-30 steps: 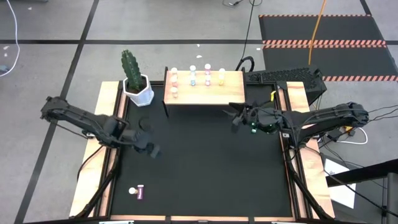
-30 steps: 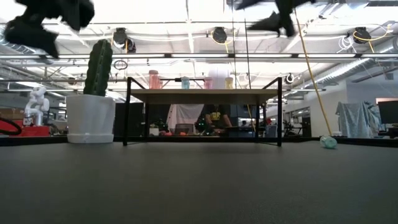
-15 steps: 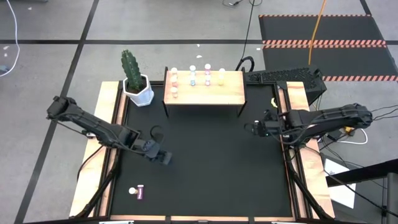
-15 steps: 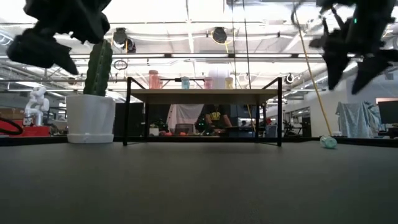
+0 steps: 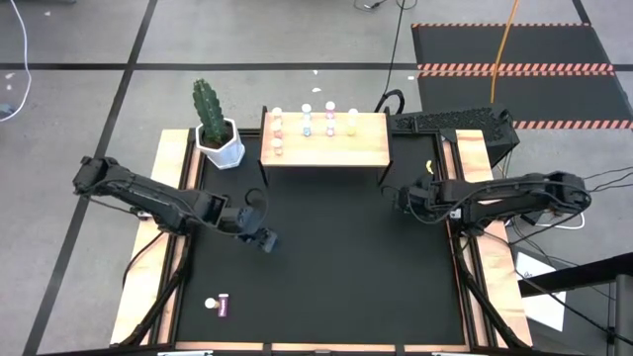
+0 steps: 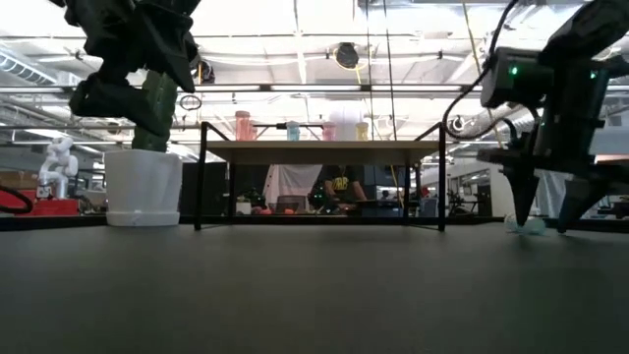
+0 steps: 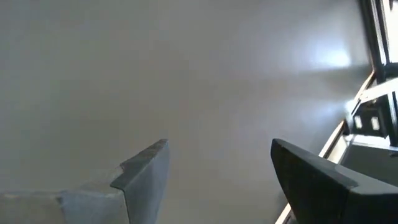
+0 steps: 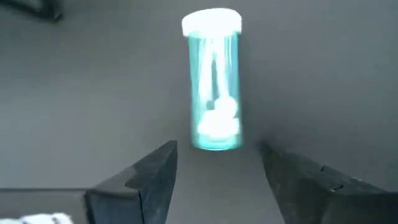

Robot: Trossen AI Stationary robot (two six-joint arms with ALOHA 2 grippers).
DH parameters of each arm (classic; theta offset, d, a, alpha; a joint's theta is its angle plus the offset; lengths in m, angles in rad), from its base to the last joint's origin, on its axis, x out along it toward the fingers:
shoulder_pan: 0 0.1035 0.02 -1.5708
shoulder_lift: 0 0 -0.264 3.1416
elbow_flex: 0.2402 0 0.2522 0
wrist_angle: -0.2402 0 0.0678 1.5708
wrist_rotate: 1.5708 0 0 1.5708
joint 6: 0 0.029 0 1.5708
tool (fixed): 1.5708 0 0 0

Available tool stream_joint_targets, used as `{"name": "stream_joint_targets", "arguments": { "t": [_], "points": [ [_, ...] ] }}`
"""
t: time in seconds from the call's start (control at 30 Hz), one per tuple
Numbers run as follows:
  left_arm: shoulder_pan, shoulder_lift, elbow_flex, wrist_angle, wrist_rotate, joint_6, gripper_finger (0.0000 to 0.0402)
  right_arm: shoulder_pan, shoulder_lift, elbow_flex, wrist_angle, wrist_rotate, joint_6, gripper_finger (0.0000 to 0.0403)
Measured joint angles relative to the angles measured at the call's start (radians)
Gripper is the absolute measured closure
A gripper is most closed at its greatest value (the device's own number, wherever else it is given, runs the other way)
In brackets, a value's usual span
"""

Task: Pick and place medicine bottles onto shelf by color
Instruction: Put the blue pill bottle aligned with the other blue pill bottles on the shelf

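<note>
The right gripper (image 8: 214, 171) is held low at the right edge of the tabletop (image 5: 336, 267), with its fingers spread and nothing between them. Just ahead of the fingertips a blue bottle (image 8: 214, 84) is seen lying on its side on the mat, its white cap turned away from the gripper. In the low view the bottle (image 6: 531, 224) is framed by the two fingers but is not yet enclosed.

The main risk is judged to come from the bottle's round body: if one finger touches first, the bottle may be rolled or pushed toward the table's edge instead of being captured. A grip closed too near the bottom end could also let the bottle be squeezed out forward.

The left gripper (image 7: 217, 177) is held open and empty above bare mat nearer the left edge. A purple bottle (image 5: 220, 306) lies by the front-left corner.

On the shelf (image 5: 361, 148) at the back edge, several bottles are already standing in a row, and they could be knocked over if a later placement is made carelessly.
</note>
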Motion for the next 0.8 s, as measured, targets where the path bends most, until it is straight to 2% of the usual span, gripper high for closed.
{"name": "stream_joint_targets", "arguments": {
  "t": [0.3, 0.5, 0.67, 0.8],
  "points": [
    [0.053, 0.000, 0.000, -0.002, 0.054, 0.172, 0.0124, -0.083, 0.019, -0.009, 0.039, 0.017, -0.052, 0.0212],
    [0.097, 0.000, 0.000, -0.017, 0.117, 0.283, 0.0124, -0.107, 0.017, -0.006, 0.019, -0.084, -0.098, 0.0225],
    [0.134, 0.000, 0.000, -0.044, 0.138, 0.350, 0.0124, -0.104, 0.020, 0.056, -0.146, -0.145, -0.101, 0.0225],
    [0.160, 0.000, 0.000, -0.069, 0.161, 0.386, 0.0124, -0.105, 0.020, 0.149, -0.270, -0.076, -0.156, 0.0225]
  ]
}}
